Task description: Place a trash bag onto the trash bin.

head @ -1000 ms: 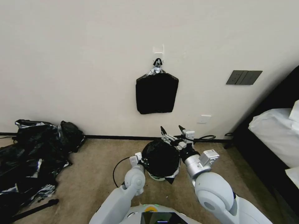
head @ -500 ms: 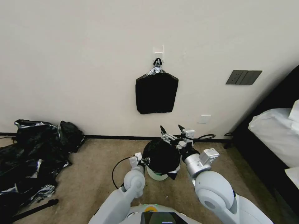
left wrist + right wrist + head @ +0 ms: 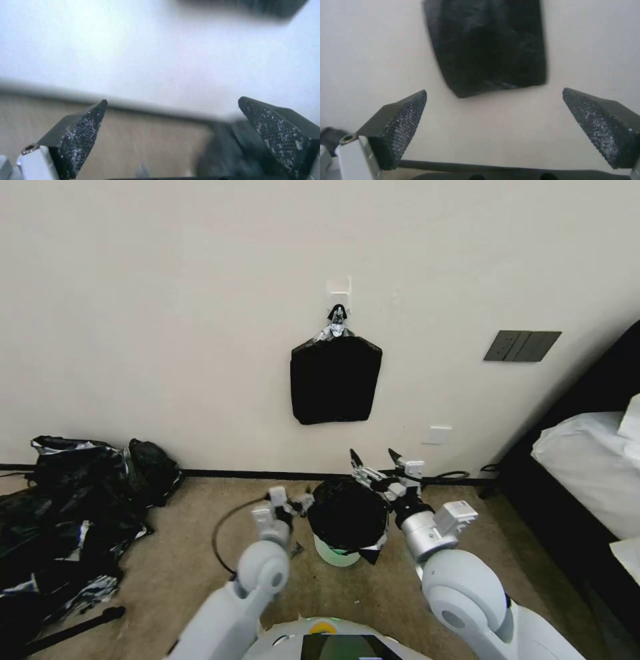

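Note:
The trash bin [image 3: 335, 555] stands on the carpet near the wall; only its cream-white lower part shows. The glossy black trash bag [image 3: 347, 513] is draped over its top and hangs down its sides. My left gripper [image 3: 293, 499] is open just left of the bag and apart from it. In the left wrist view the left gripper [image 3: 171, 100] holds nothing, and the bag [image 3: 226, 150] sits blurred beside one finger. My right gripper [image 3: 372, 453] is open above the bag's far right edge, pointing at the wall. The right gripper [image 3: 494, 90] is empty in the right wrist view.
A flat black bundle [image 3: 335, 379] hangs from a wall hook above the bin, and the bundle [image 3: 490, 45] faces the right wrist. A heap of black plastic [image 3: 67, 513] lies at the left. A bed [image 3: 593, 467] stands right. A cable [image 3: 223, 523] loops by the left arm.
My left arm has pulled away to the left and lifted, leaving the bag's edge. The right gripper shifted slightly right. More of the bin's white base shows below the bag.

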